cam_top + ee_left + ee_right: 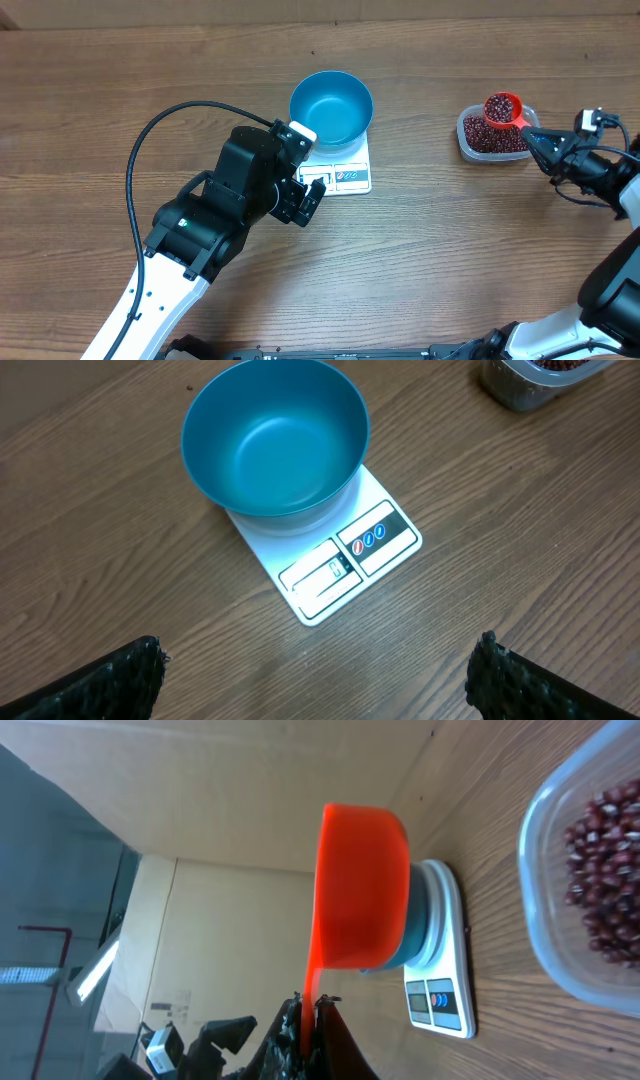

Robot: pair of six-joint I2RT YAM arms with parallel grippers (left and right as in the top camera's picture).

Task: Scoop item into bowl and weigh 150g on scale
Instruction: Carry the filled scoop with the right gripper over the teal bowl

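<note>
The blue bowl (331, 106) stands empty on the white scale (345, 175) near the table's middle; it shows from close in the left wrist view, bowl (275, 445) on scale (340, 560). My left gripper (310, 200) hovers open just in front of the scale, its fingertips (125, 675) wide apart over bare wood. Dark red-brown beans (490, 135) fill a clear tub (466, 143) at the right. My right gripper (540, 145) is shut on the handle of an orange-red scoop (503, 108) loaded with beans, held above the tub. From the right wrist, the scoop (362, 885) hides part of the bowl.
The left arm's black body and cable (160, 130) lie over the table's left half. The right arm (600, 175) reaches in from the right edge. A cardboard wall (250, 790) stands behind the table. Bare wood lies between scale and tub.
</note>
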